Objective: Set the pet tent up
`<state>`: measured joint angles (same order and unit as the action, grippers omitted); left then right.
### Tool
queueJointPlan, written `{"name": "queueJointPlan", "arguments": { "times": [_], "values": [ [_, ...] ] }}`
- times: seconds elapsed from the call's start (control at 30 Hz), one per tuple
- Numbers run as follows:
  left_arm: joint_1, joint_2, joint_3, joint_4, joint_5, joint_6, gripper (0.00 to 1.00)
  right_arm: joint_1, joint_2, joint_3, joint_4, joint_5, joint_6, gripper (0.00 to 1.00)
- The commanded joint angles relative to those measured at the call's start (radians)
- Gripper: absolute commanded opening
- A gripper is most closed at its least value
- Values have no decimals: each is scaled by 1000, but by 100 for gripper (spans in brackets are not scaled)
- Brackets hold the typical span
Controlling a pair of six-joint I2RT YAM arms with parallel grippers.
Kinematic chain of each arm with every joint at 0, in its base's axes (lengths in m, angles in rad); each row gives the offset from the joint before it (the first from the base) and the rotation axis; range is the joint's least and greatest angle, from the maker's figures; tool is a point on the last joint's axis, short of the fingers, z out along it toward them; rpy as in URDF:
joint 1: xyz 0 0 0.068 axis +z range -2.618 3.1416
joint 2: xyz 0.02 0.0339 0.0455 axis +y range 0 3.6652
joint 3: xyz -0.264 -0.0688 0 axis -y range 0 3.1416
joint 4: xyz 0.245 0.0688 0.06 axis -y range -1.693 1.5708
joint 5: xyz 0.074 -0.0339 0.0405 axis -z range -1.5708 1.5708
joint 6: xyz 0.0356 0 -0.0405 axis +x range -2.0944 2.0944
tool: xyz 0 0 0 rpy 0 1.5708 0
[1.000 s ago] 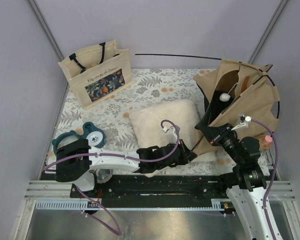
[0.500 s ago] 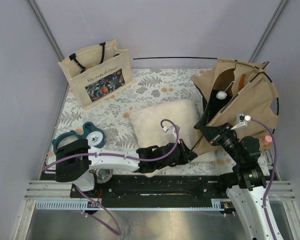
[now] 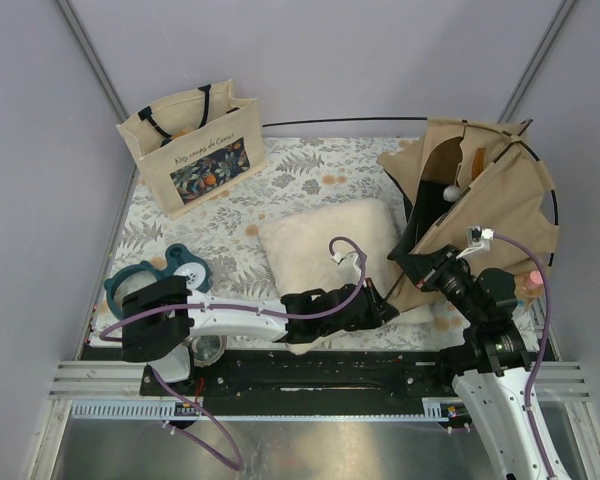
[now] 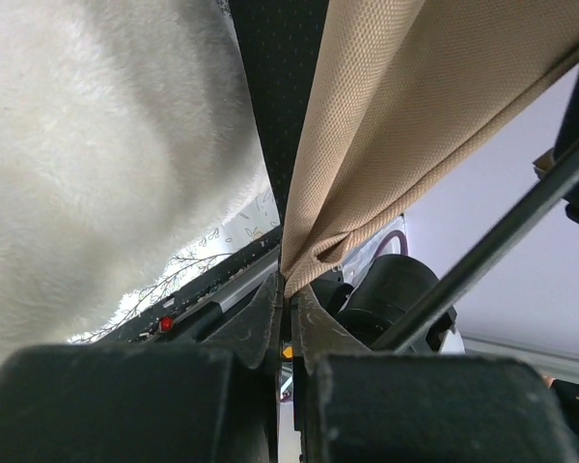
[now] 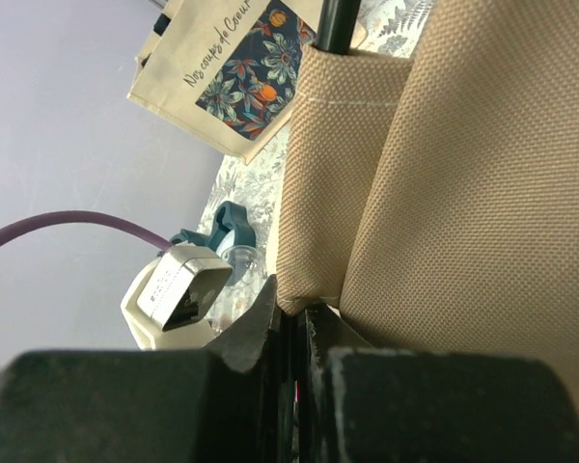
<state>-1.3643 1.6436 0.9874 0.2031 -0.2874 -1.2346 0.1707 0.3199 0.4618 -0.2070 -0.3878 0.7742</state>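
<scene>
my left gripper (image 4: pixel 289 294) is closed right down, its two fingers pinching a folded edge of the pet tent (image 3: pixel 490 210) fabric; from above it sits at the near right corner of the pillow (image 3: pixel 325 245), touching the pillow's edge. my right gripper (image 5: pixel 288 309) is shut too, nipping the bottom corner of a stitched tan sleeve on the tent, just right of the pillow. the tent stands to the right of the pillow, half raised and lopsided: tan panels lean against each other, with a dark opening facing the pillow and a white pompom (image 3: pixel 451 192) hanging in it. a thin black pole (image 3: pixel 330 121) runs out of the tent's top, passing beyond the pillow's far side, and another black pole curves round the tent's side away from the pillow. the tote bag (image 3: pixel 195 150) stands far left of the pillow, well apart.
</scene>
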Motion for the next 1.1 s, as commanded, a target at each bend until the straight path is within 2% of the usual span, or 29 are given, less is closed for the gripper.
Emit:
{"name": "queueJointPlan", "arguments": {
  "times": [0.0, 0.17, 0.37, 0.63, 0.77, 1.0, 1.07],
  "values": [
    [-2, -10, -1, -53, 96, 21, 0, -13, 31, 100, -49, 11, -170, 4],
    [7, -13, 23, -64, 96, 34, 0, -13, 27, 63, -57, -52, -167, 16],
    [10, 7, 66, -62, 113, 40, 0, -14, 7, 2, -38, -63, -151, 20],
    [14, 27, 73, -53, 119, 37, 0, -13, 2, -14, -100, -85, -184, 44],
    [16, 36, 80, -48, 125, 38, 0, -13, -19, -38, -149, -112, -176, 46],
    [25, 56, 79, -47, 129, 40, 0, -13, -122, -68, -245, -149, -141, 43],
    [27, 59, 77, -47, 126, 41, 0, -14, -142, -72, -268, -158, -136, 46]
  ]
}}
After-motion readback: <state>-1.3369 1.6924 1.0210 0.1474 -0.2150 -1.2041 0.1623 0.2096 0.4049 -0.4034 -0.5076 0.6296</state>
